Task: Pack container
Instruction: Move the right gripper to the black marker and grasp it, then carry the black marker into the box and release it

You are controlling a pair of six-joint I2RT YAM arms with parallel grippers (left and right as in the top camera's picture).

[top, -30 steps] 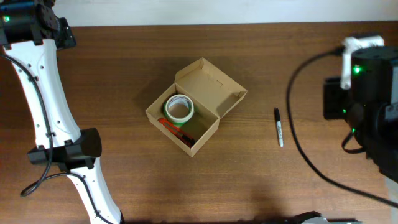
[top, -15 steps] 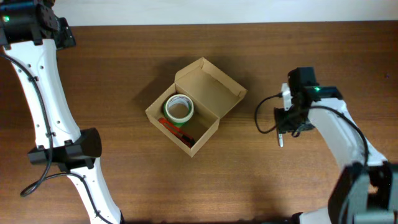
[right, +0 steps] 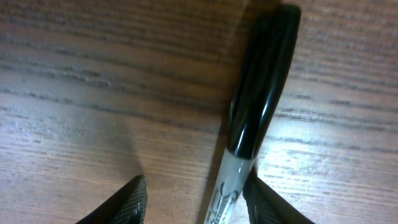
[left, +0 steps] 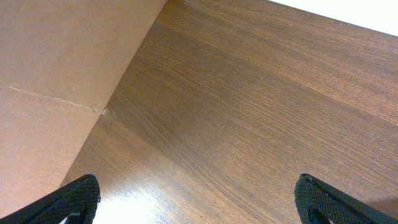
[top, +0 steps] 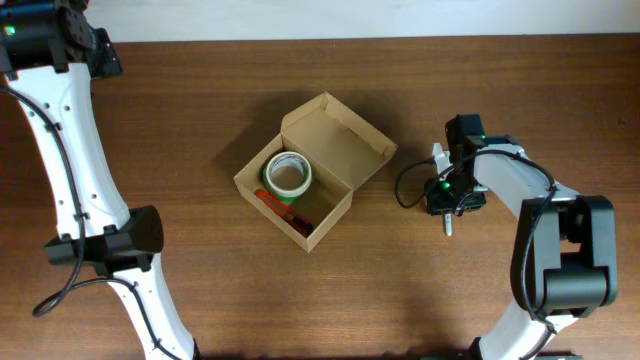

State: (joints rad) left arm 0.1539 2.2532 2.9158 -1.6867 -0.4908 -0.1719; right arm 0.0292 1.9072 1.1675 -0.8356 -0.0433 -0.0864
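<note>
The container (top: 340, 135) is a tan cardboard box at the table's middle, its flap lid open to the upper right. Inside lie a green and white tape roll (top: 287, 175) and a red item (top: 277, 206). A marker (top: 450, 226) with a black cap (right: 261, 93) lies on the table to the right of the box. My right gripper (top: 447, 195) is down over it, and in the right wrist view (right: 196, 186) the open fingers straddle the marker, the right finger touching it. My left gripper (left: 199, 193) is open and empty above bare wood.
The left arm (top: 70, 150) runs up the table's left side. The left wrist view shows a flat tan surface (left: 56, 74) beside the wooden table (left: 249, 93). A black cable (top: 408, 190) loops beside the right gripper.
My right arm has swung in from the right edge and come down over the marker. The box, its contents and the left arm have not moved.
</note>
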